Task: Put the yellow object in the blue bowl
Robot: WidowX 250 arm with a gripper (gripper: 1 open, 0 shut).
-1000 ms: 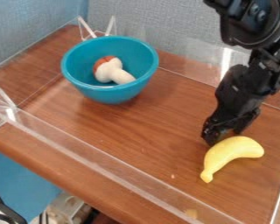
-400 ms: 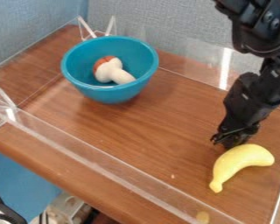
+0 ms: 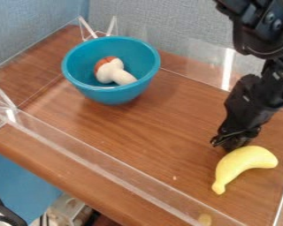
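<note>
1 claw closed just above yellow banana; nudged, not held.

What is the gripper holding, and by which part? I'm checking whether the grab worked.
Nothing, it seems: the gripper is shut just above the banana, which lies on the table, apparently outside the fingers.

Yellow banana, bright blue bowl, white-and-brown mushroom.

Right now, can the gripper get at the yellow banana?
Probably yes: the gripper hangs just above the banana, beside its upper end, with nothing between them, though its jaws look shut rather than around it.
</note>
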